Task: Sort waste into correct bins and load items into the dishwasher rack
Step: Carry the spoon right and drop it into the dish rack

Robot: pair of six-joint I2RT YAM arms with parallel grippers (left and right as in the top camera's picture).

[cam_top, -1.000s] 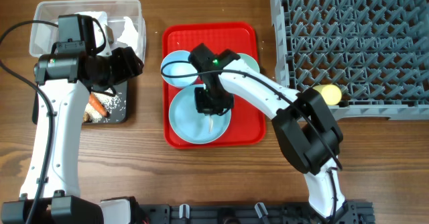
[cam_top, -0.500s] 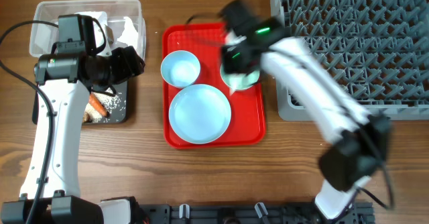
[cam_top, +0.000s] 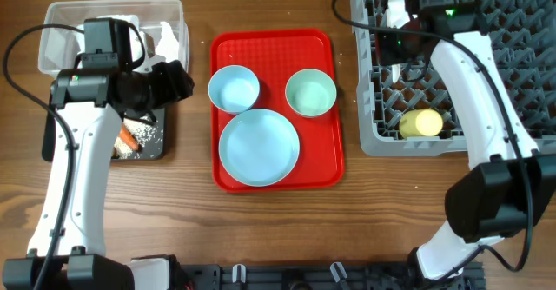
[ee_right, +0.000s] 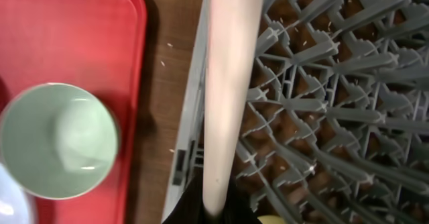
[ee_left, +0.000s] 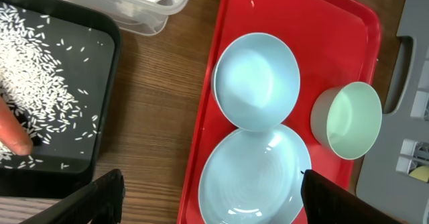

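My right gripper [cam_top: 395, 14] is shut on the white spoon [ee_right: 228, 83] and holds it over the left edge of the grey dishwasher rack [cam_top: 452, 64]. The yellow cup [cam_top: 420, 122] lies in the rack's front left corner. The light blue bowl [cam_top: 234, 88], mint green bowl [cam_top: 311, 93] and light blue plate [cam_top: 259, 147] sit on the red tray [cam_top: 334, 164]. My left gripper [cam_top: 172, 82] is open and empty, above the right edge of the clear tub [cam_top: 65, 14] and black tray [cam_top: 161, 147]. The carrot [cam_top: 126, 138] and rice [ee_left: 47, 96] lie in the black tray. White napkins [cam_top: 169, 34] are in the tub.
In the left wrist view the open fingers [ee_left: 211, 204] frame the plate [ee_left: 255, 177], with both bowls beyond it. In the right wrist view the mint bowl [ee_right: 59, 140] sits left of the rack's wall [ee_right: 191, 137]. Bare wooden table lies in front.
My right arm has lifted the spoon off the plate and carried it right and back to the rack's left edge. The left arm has barely moved.
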